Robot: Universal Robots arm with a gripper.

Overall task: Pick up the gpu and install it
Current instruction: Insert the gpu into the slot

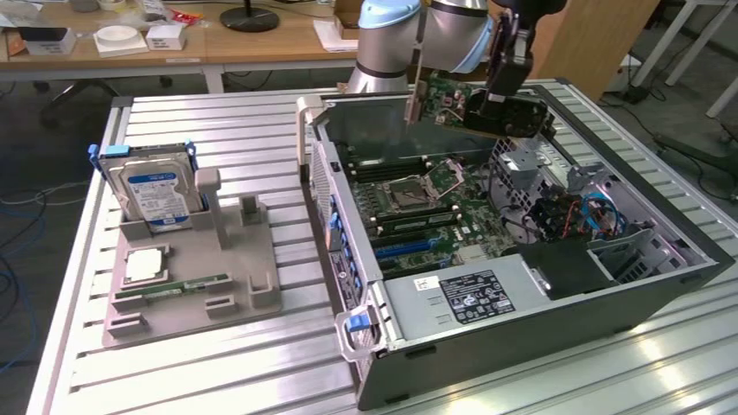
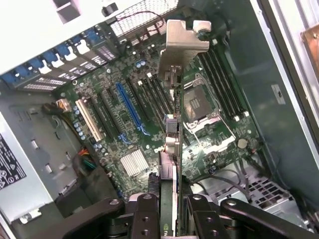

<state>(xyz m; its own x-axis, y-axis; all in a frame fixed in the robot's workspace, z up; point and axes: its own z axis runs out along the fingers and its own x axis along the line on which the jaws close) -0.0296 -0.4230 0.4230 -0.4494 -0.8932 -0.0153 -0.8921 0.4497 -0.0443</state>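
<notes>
bright overhead light glares off the table [image 1: 663, 350], leaving the case [image 1: 554, 328] interior shadowed.

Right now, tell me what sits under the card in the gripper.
Under the card held by the gripper lies the motherboard: a blue slot and the processor socket. The strip of board right behind the card's edge is covered.

A ribbed silver metal table [image 1: 219, 130] runs across the frame. On its left half a grey moulded holder tray [image 1: 248, 290] sits flat on the slats. On the right half lies an open black computer case [image 1: 554, 341], close beside the tray.
</notes>
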